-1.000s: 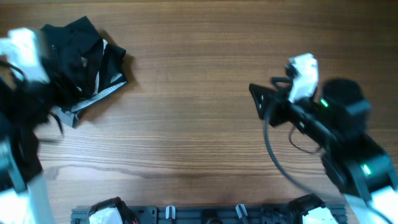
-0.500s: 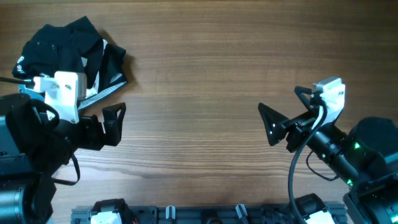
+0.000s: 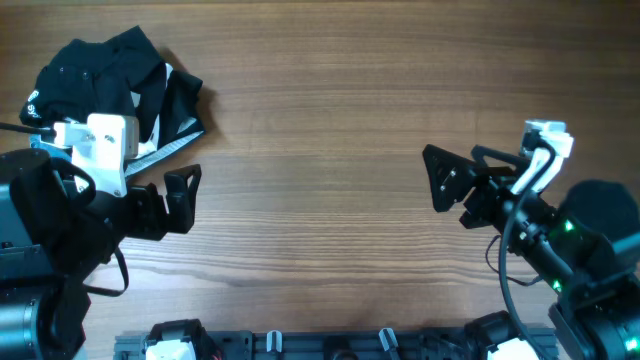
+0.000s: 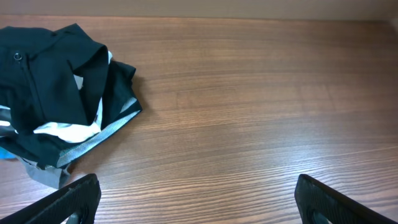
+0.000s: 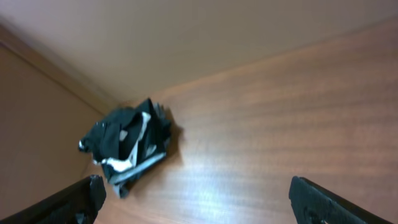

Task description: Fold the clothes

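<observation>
Found the shirt (image 4: 43, 87) crumpled and unfolded, bunched on top of a heap with a white piece (image 4: 62, 129) and a grey piece (image 4: 46, 173) poking out from under it. Lay ahead of the left gripper (image 4: 196, 193), off past the finger on the left of its view, near yet touching neither finger. Showed those fingers spread wide over the table (image 4: 249, 112), pinching nothing. Showed the right gripper (image 5: 196, 190) spread wide too and empty, with the heap far ahead, well apart from both fingers. Met no cloth at either pair.
</observation>
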Available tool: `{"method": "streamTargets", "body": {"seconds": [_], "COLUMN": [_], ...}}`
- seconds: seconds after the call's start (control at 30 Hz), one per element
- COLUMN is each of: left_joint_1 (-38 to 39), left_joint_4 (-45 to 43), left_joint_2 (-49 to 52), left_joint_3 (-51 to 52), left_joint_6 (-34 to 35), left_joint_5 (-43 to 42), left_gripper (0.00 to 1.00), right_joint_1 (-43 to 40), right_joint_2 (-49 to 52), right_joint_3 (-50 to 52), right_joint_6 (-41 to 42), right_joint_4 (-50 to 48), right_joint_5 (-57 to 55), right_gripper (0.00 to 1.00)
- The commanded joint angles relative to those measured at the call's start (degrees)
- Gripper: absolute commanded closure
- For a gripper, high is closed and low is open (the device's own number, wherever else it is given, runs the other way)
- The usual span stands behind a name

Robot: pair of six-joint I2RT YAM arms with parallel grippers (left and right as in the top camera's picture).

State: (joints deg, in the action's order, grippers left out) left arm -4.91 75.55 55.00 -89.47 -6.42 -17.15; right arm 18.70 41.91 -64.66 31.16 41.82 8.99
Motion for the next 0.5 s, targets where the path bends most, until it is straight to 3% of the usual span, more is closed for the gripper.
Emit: {"method": "streamTargets", "body": {"seconds": [0.0, 0.2, 0.27, 0.47], "left_joint_1": [0.31, 0.31, 0.31, 0.31], "left_joint_4": [-0.02, -0.02, -0.02, -0.02], "left_joint_2": [-0.13, -0.13, -0.13, -0.13], "left_joint_3": [0.26, 0.26, 0.26, 0.26], "left_joint_6": [-0.87, -0.87, -0.87, -0.87], "left_joint_5": [0.52, 0.52, 0.52, 0.52], "left_gripper": [0.00, 0.00, 0.00, 0.00], "right_joint_1": [-0.04, -1.53, -2.47, -5.75], "right_joint_2": [-3.87, -13.77, -17.16, -28.26], "right_joint_3": [-0.68, 9.11, 13.79, 33.31], "right_joint_6": [-10.45, -39.26, -45.42, -41.53], "right_joint_4": [-1.36, -10.47, -11.54, -17.81], "right_joint_5": [-3.06, -3.30, -3.19, -3.04], "right_gripper": [0.00, 0.00, 0.00, 0.00]}}
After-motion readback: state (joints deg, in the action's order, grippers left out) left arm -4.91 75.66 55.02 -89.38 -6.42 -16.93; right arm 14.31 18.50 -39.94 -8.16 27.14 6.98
